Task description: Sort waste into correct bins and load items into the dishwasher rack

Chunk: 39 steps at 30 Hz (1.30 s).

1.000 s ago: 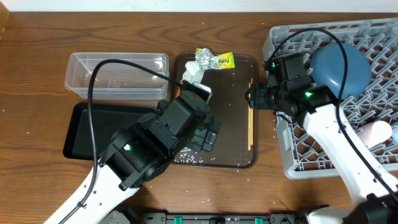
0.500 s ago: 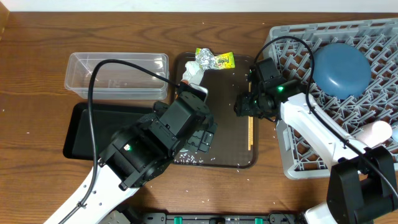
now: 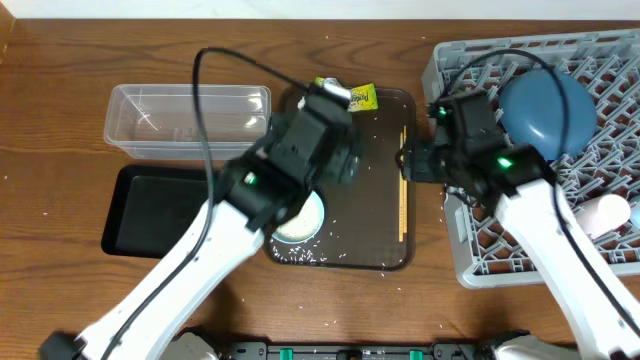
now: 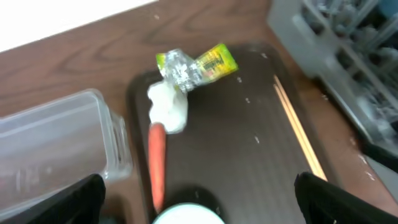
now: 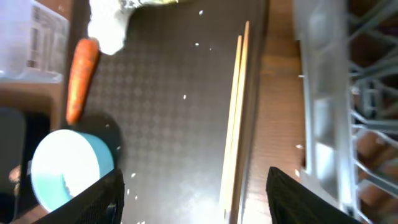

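Since both pairs of fingers stand spread with nothing between them, neither arm carries anything: the right gripper (image 5: pixel 196 190) hangs over the chopsticks (image 5: pixel 236 118), which run up the middle of its wrist view, probably lined up for a pinch, and the left gripper (image 4: pixel 199 196) hovers above the cup (image 5: pixel 68 171), facing the carrot (image 4: pixel 157 162), tissue (image 4: pixel 169 106) and wrapper (image 4: pixel 196 62) higher up. All 5 lie on the brown tray (image 5: pixel 174 112), seemingly awaiting sorting. A blue bowl and cups already sit in the rack (image 3: pixel 450 245) at overhead right, with the tub (image 3: pixel 190 120) and black tray (image 3: pixel 160 210) at left.
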Tool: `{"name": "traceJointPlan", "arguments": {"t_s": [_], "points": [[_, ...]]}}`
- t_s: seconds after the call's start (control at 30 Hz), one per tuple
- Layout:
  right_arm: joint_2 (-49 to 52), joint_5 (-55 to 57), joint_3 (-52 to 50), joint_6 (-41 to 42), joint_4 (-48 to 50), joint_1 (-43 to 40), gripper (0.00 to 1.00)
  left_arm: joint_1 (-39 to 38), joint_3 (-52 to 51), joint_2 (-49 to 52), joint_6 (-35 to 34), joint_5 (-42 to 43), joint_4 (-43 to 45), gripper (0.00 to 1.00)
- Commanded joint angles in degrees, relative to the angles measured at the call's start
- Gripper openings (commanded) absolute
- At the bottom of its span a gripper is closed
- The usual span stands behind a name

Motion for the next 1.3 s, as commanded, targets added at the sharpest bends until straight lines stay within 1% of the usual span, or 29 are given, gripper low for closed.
{"name": "traceJointPlan", "arguments": {"t_s": [0.0, 0.07, 0.17, 0.2, 0.3, 0.37, 0.43, 0.6, 0.8, 0.83, 0.9, 1.0, 1.07, 1.1, 1.27], "points": [[-4.7, 4.3, 0.3, 1.5, -2.6, -1.2, 0.69, 4.3, 0.2, 4.9, 5.8, 3.4, 4.1, 0.98], [-7.2, 5.6, 0.3, 3.0, -5.0, -1.9, 0.73, 7.0, 0.2, 8.7, 8.0, 7.3, 7.7, 0.98], [-10.0, 5.5, 0.3, 3.0, -8.2, -3.0, 0.74, 10.1, 0.2, 14.2, 12.0, 11.1, 14.1, 0.98], [-10.7, 5.5, 0.3, 3.1, -9.1, -3.5, 0.74, 11.0, 0.2, 16.6, 14.2, 12.5, 17.6, 0.98], [-11.7, 5.5, 0.3, 3.5, -11.0, -4.5, 0.74, 12.2, 0.2, 21.3, 18.7, 14.6, 24.7, 0.98], [-11.8, 5.5, 0.3, 3.5, -11.9, -4.9, 0.75, 12.5, 0.2, 24.9, 22.2, 14.9, 29.4, 0.98], [-11.7, 5.5, 0.3, 3.4, -12.3, -4.9, 0.75, 12.5, 0.2, 28.0, 24.3, 14.9, 33.6, 0.98], [-11.7, 5.9, 0.3, 3.4, -12.1, -4.9, 0.75, 12.6, 0.2, 34.9, 24.5, 13.8, 43.1, 0.98], [-11.7, 5.9, 0.3, 3.4, -12.2, -4.9, 0.75, 13.4, 0.2, 41.9, 24.5, 13.8, 51.6, 0.99], [-11.7, 5.9, 0.3, 3.4, -12.2, -4.9, 0.75, 13.5, 0.2, 42.8, 24.5, 13.8, 52.6, 0.96], [-11.6, 5.9, 0.3, 3.4, -12.2, -4.9, 0.75, 13.6, 0.2, 44.2, 24.5, 13.8, 54.3, 0.89], [-11.4, 5.9, 0.3, 3.4, -12.3, -4.9, 0.75, 13.6, 0.2, 44.9, 24.4, 13.8, 54.8, 0.72], [-11.2, 5.9, 0.3, 3.4, -12.4, -4.9, 0.74, 13.6, 0.2, 44.9, 24.2, 13.9, 55.0, 0.55], [-11.1, 5.9, 0.3, 3.4, -12.4, -4.9, 0.75, 13.6, 0.2, 44.9, 23.9, 14.1, 55.0, 0.50], [-10.7, 5.9, 0.3, 3.4, -12.5, -4.9, 0.74, 13.6, 0.2, 43.4, 17.9, 14.3, 53.2, 0.06]]}}
